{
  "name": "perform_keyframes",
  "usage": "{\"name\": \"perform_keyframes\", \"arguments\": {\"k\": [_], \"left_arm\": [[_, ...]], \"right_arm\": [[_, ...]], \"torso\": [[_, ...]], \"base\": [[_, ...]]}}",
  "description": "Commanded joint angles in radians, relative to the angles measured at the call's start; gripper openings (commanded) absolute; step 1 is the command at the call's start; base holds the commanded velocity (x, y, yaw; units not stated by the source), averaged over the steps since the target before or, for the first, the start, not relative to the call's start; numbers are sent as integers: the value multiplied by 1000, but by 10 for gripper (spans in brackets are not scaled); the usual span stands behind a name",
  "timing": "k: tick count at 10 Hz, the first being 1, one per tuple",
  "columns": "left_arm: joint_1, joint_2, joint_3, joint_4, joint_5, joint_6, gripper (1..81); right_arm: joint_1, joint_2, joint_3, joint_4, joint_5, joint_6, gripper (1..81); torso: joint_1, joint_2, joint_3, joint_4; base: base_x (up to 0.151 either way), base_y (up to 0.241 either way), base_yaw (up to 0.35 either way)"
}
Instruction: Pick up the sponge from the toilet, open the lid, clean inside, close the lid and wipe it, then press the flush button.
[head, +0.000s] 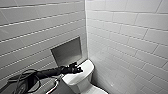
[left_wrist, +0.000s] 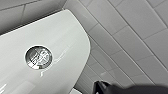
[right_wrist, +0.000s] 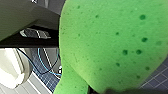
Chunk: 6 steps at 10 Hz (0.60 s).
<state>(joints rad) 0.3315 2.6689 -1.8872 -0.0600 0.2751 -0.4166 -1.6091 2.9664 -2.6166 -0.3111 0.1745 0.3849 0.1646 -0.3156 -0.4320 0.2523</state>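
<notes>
The toilet (head: 82, 76) fills the tiled corner. Your left gripper (head: 76, 68) hangs over its tank, so it is the nearer arm, and the flush button (left_wrist: 38, 57) lies near it, centred on the tank top. You cannot tell whether that gripper is parted or closed. Your right gripper (right_wrist: 110, 91) looks clamped on the sponge (right_wrist: 112, 42), which it holds off the floor.

Left arm (head: 47, 73) reaching forward and slightly upward from the near left, nearly straight, with the left gripper (head: 76, 68) at its far end; right gripper (right_wrist: 110, 91) clamped on the sponge (right_wrist: 110, 42), carried close before its wrist.
</notes>
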Motion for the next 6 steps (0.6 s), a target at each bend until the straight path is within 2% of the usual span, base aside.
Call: {"name": "perform_keyframes", "arguments": {"k": [1, 3, 6], "left_arm": [[-215, 60, -102, -4, 58, 1, 10], [-242, 79, -142, 0, 67, 1, 10], [-245, 134, -283, 42, 124, 2, 10]], "right_arm": [[-1, 12, 17, -10, -56, -1, 10], [-2, 15, 17, -11, -56, -3, 10], [-4, 16, 17, -11, -56, -1, 10]], "torso": [[0, 0, 5, 0], [1, 1, -21, 0], [1, 1, -21, 0]], "base": [[0, 0, 0], [0, 0, 0], [0, 0, 0]]}}
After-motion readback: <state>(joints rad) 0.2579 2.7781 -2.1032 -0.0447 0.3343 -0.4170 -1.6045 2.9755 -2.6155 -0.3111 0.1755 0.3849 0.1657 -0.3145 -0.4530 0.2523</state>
